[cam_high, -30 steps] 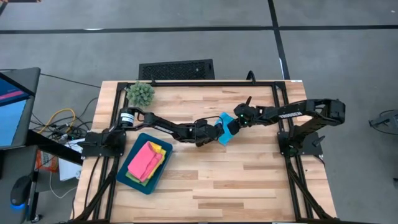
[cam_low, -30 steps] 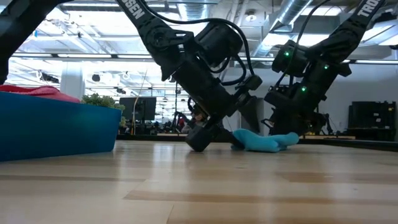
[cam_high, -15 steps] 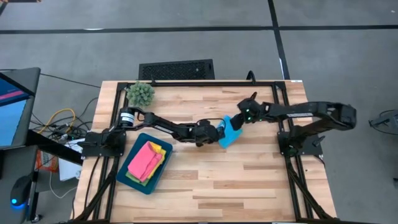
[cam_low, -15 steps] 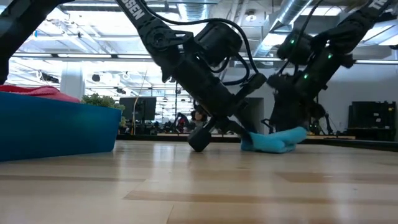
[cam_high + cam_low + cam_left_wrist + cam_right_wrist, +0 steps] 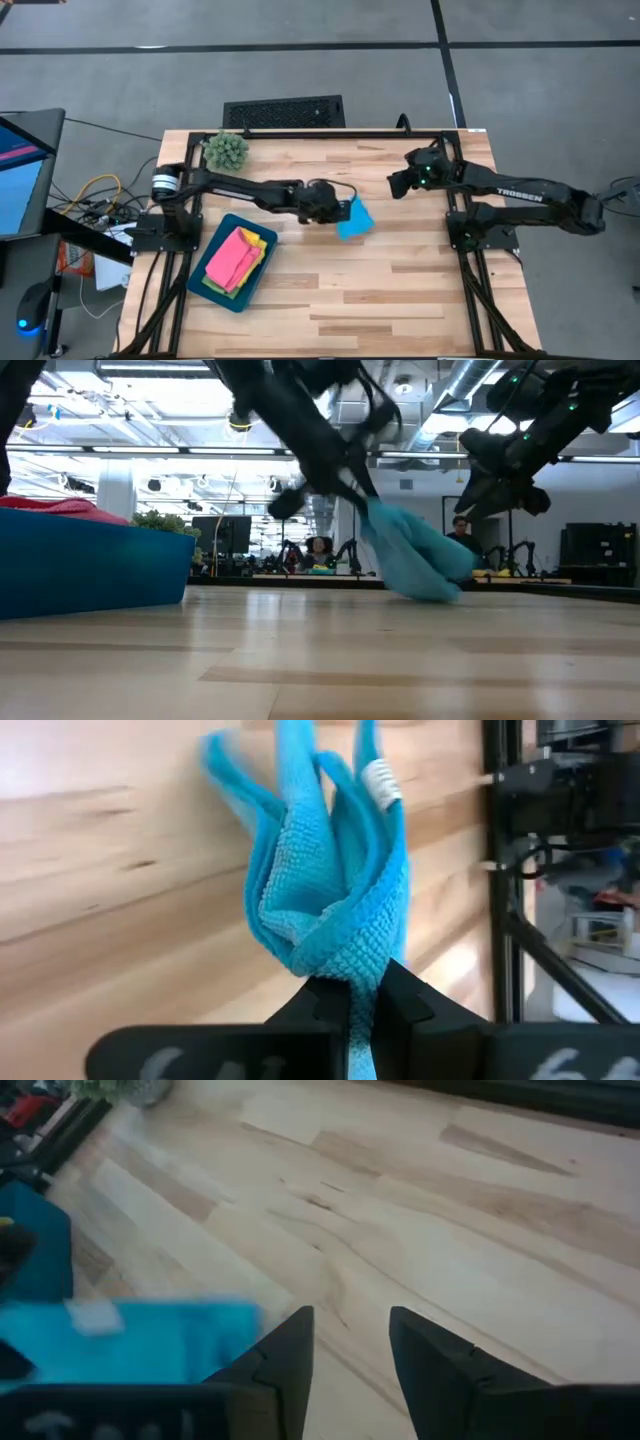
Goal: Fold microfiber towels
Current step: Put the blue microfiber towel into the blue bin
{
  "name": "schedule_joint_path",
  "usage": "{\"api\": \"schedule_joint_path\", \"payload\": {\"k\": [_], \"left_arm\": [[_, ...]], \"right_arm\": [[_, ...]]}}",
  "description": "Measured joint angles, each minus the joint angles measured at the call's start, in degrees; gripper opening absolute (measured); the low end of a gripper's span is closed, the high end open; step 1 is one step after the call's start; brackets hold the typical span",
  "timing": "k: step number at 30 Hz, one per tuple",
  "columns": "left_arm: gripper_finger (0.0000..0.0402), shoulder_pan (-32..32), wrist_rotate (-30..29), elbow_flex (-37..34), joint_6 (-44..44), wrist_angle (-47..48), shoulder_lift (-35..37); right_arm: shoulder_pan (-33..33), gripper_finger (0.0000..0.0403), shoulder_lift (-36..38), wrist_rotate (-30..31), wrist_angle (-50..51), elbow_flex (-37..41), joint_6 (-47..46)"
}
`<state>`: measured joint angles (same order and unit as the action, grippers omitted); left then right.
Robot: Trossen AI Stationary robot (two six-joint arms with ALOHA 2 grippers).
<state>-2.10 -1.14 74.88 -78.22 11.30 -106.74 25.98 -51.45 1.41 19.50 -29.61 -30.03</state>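
Left end effector (image 5: 362,1005) clamped on the soft light blue microfiber towel (image 5: 354,218)

The bunched, drooping cloth hangs from its closed fingers — lower end brushing the wooden bench (image 5: 400,290) near the middle. The right end effector (image 5: 348,1342), fingers parted and empty, sits well apart — raised near the bench's far right side.

Grey floor (image 5: 300,70) with dark seam lines surrounds the light wooden surface (image 5: 400,300). Exposed ceiling ducts (image 5: 440,390) and bright strip lights (image 5: 130,410) overhead.

Left tool (image 5: 345,209) is clamped tight at mid-table; right tool (image 5: 393,184), fingers apart, hovers nearby.
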Motion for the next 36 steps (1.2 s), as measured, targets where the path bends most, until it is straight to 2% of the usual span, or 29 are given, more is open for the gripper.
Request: {"api": "schedule_joint_path", "payload": {"k": [7,9,13,18,23,27,36], "left_arm": [[0.0006,3.86,0.68,0.03,-4.29,24.96,12.0],[0.0006,5.55,-1.14,0.03,-7.34,31.8,16.27],[0.0007,10.82,-8.26,0.03,-19.1,44.04,23.47],[0.0007,20.89,-12.1,0.06,-38.42,56.66,29.48],[0.0007,31.89,-12.98,0.08,-54.97,62.42,30.67],[0.0008,36.8,-11.96,0.1,-56.49,65.76,29.58],[0.001,38.52,-8.59,-0.19,-55.09,71.98,26.08]], "right_arm": [[-2.39,0.0144,0.05,-0.06,0.16,0.0,-1.34],[-3.76,0.0141,0.01,-0.04,0.12,0.0,-1.45],[-6.03,0.0136,0.01,0.0,0.03,0.0,-2.67],[-8.45,0.0132,-0.12,0.07,-0.15,0.0,-3.98],[-9.69,0.0132,-0.39,0.17,-0.64,0.02,-4.08],[-9.9,0.0132,-0.39,0.21,-2.48,0.02,-4.08],[-9.88,0.0132,-0.39,0.17,-5.86,0.02,-5.86]]}}
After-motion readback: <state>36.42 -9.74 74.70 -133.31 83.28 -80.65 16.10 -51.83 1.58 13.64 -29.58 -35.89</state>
